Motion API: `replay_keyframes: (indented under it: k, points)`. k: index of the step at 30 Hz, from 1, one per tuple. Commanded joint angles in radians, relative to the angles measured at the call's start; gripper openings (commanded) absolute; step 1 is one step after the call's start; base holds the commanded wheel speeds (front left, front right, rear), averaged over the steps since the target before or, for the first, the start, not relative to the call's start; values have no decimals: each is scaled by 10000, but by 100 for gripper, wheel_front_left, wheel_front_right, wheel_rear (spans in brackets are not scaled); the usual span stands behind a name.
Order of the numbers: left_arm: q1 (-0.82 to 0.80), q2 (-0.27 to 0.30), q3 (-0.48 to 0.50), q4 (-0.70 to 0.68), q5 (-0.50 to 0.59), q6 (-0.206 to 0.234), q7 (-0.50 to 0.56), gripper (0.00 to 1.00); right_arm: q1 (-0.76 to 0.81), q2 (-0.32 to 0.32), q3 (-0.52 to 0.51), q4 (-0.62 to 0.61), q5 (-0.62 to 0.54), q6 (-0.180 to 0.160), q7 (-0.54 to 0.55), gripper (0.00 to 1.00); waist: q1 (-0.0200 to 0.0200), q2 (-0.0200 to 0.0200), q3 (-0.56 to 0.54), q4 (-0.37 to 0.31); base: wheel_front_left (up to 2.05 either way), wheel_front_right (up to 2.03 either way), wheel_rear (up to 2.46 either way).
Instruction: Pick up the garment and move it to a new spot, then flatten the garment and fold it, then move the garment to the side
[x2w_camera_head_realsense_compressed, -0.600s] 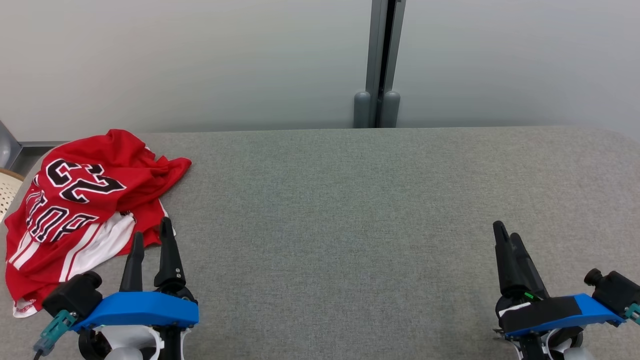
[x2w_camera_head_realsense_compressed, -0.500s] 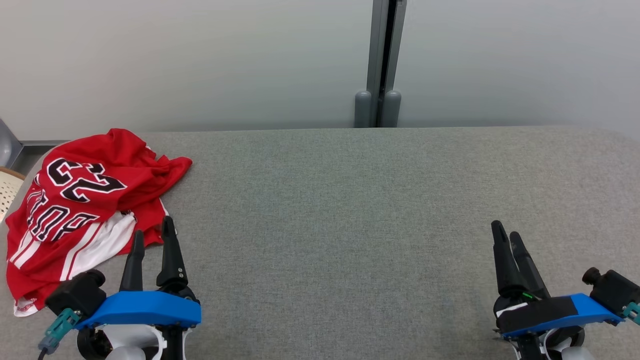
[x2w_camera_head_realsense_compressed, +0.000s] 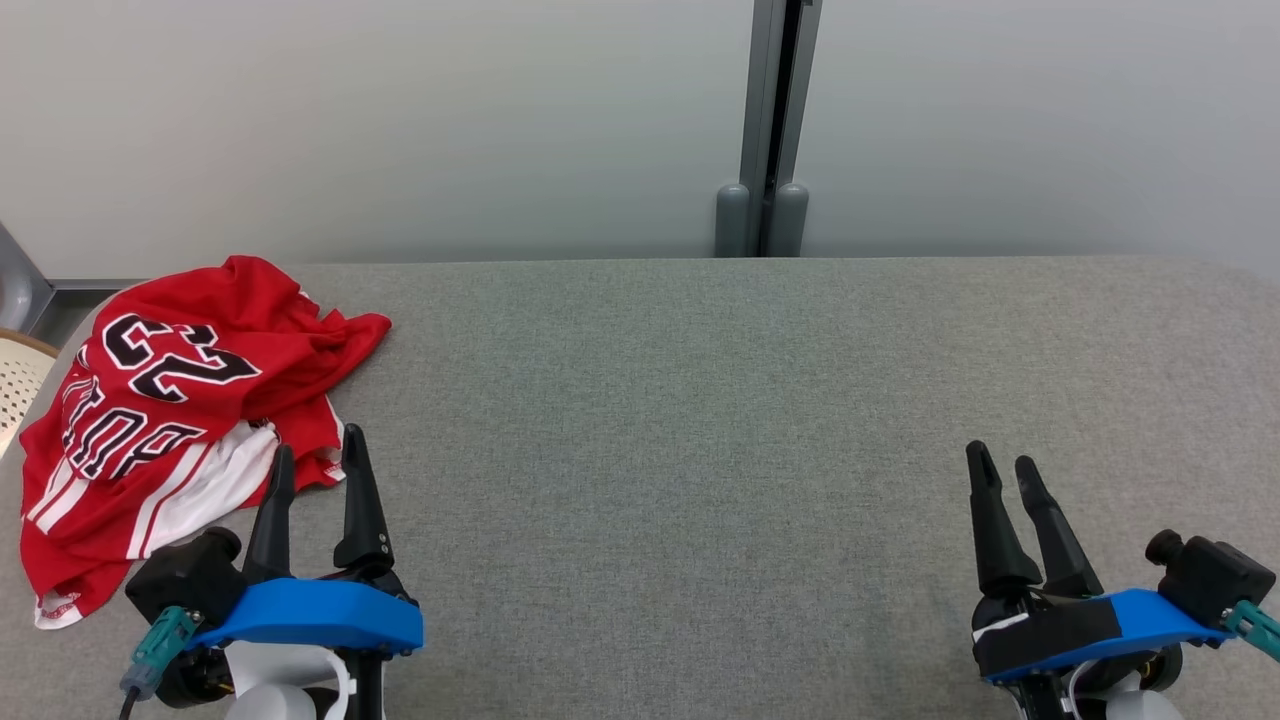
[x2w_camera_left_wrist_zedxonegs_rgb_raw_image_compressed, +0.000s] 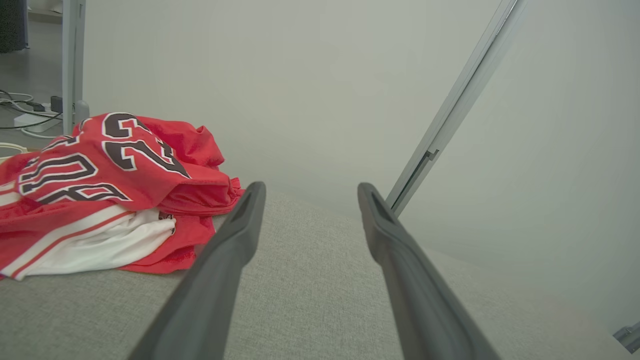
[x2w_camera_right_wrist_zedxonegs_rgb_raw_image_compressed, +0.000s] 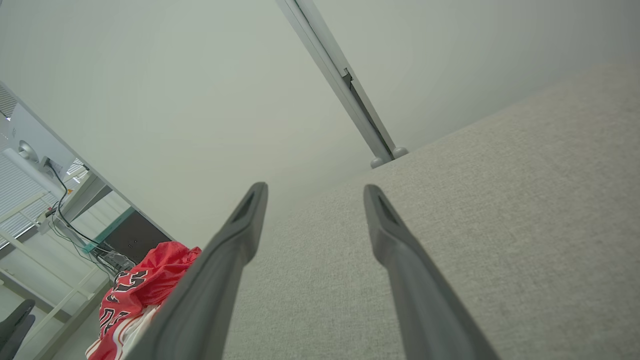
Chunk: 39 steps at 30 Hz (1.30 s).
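Cam has shifted slightly; R gripper (x2w_camera_head_realsense_compressed: 998, 455) has edged inward. Both pincers spread, empty. Shirt (x2w_camera_head_realsense_compressed: 170, 400) lies crumpled at far-left corner of table (x2w_camera_head_realsense_compressed: 700, 450), L gripper (x2w_camera_head_realsense_compressed: 318, 442) just beside its hem. Step: pick-up approach. Next: L reaches fwd-left and pinches a fold.

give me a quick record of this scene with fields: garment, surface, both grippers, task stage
garment: crumpled red jersey with white stripes and black numerals, heaped, not flattened
location: left end of the grey fabric-covered table
left gripper: open, empty, close by the jersey's near right edge
right gripper: open, empty, over bare table at the right, far from the jersey
background: grey vertical post behind the table's far edge
task stage: pickup not yet done
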Motion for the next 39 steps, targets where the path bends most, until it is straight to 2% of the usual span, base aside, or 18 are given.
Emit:
replay_keyframes:
  k: [1, 39]
  points:
    - [-193, 59, -29, -62, 257, 57, -86, 100, -218, -77, 23, -105, -260, 18, -100, 100, 0, 0, 2, 3, 0, 0, 0]
    - [-249, 312, -258, 387, 3538, 447, -924, 100, -29, -98, -188, 130, -4155, 23, -930, 100, 0, 0, -105, 255, 0, 0, 0]
